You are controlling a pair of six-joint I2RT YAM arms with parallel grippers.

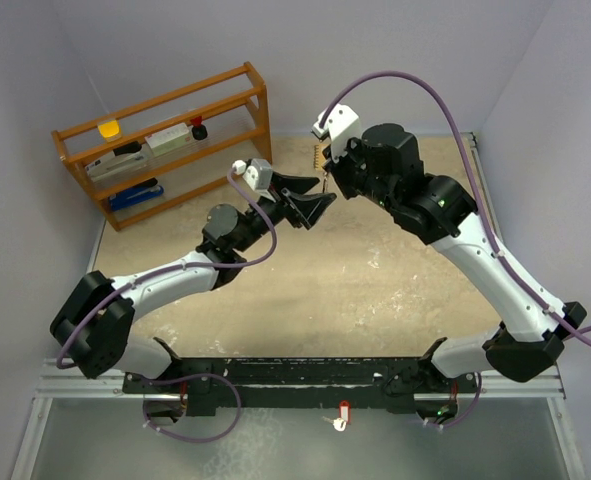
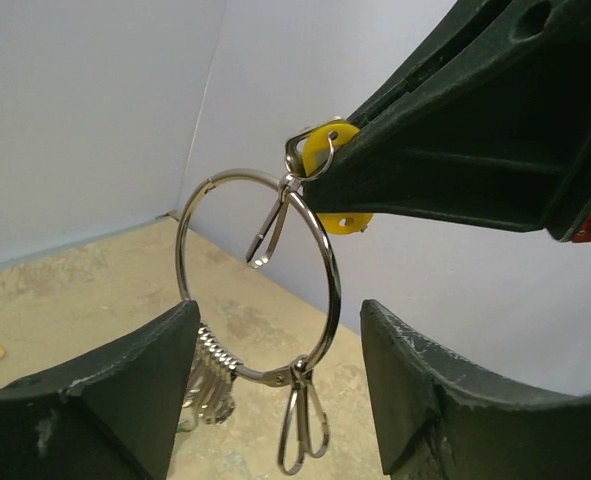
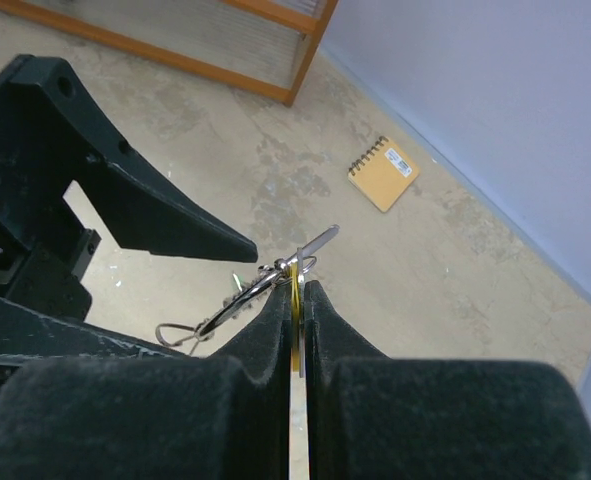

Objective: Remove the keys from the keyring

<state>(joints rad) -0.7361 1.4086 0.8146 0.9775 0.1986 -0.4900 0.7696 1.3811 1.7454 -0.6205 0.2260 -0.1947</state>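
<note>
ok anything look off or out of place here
Nothing spilled or broken. The large silver wire keyring hangs in mid-air only from its yellow plastic tag, pinched by the shut right gripper. A tan spiral notebook lies loose on the sandy tabletop, outside the wooden shelf rack.

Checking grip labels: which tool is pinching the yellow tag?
The right tool, shut on the yellow tag; the left tool stands open.
</note>
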